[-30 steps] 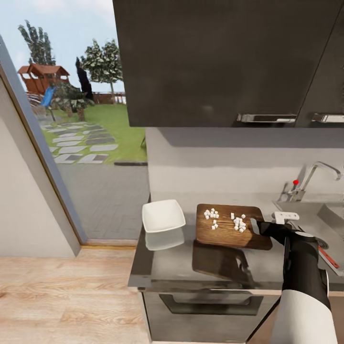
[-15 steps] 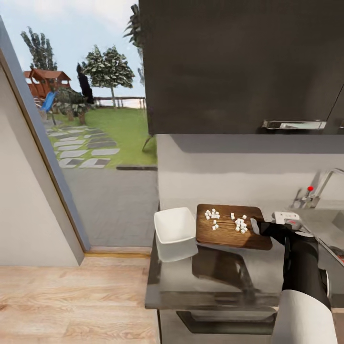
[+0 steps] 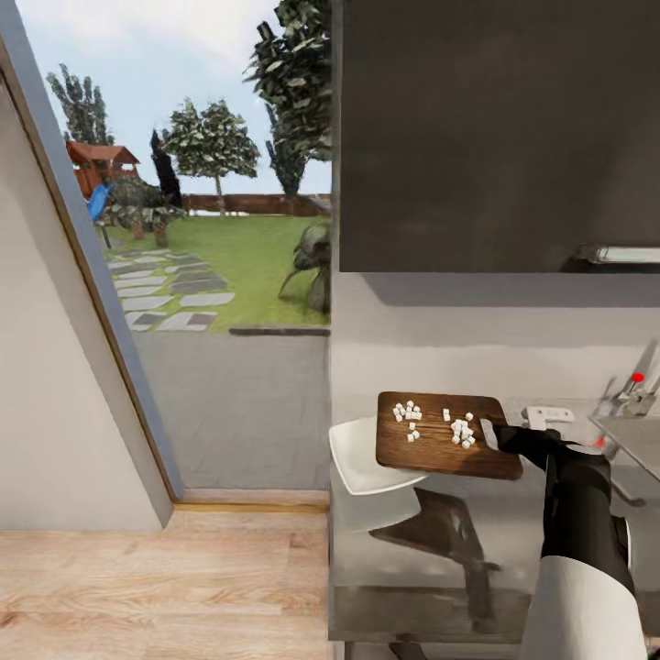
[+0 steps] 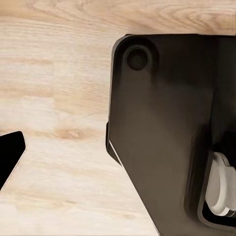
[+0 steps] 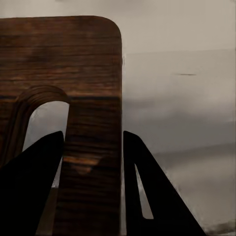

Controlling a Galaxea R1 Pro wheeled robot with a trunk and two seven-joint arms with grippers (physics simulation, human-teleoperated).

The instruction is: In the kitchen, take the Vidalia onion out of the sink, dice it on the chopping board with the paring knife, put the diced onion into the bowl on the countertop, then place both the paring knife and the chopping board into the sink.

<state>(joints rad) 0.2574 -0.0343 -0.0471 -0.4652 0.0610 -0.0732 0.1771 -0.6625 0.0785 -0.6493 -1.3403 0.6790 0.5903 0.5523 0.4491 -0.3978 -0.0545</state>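
My right gripper [image 3: 496,434] is shut on the chopping board [image 3: 438,451], a dark brown wooden board held level above the grey countertop [image 3: 513,536]. In the right wrist view the fingers [image 5: 32,196] clamp the strip of board [image 5: 73,73] beside its oval handle hole. Two small heaps of white diced onion [image 3: 408,417] lie on the board. The white bowl [image 3: 353,456] rests on the countertop, and the board's left end covers its right part. At the right edge I see the sink [image 3: 639,438] and its chrome tap [image 3: 639,385] with the red dot. The paring knife is out of view.
A dark wall cabinet [image 3: 495,128] hangs over the countertop. To the left a tall glass pane looks onto a garden, with light wooden floor [image 3: 156,587] below it. In the left wrist view a dark fingertip [image 4: 9,157] hangs over that floor beside my dark base [image 4: 167,137].
The camera has swung left. The bowl, tap and sink slid right in the picture while the held board kept its place, so the board now overlaps the bowl.
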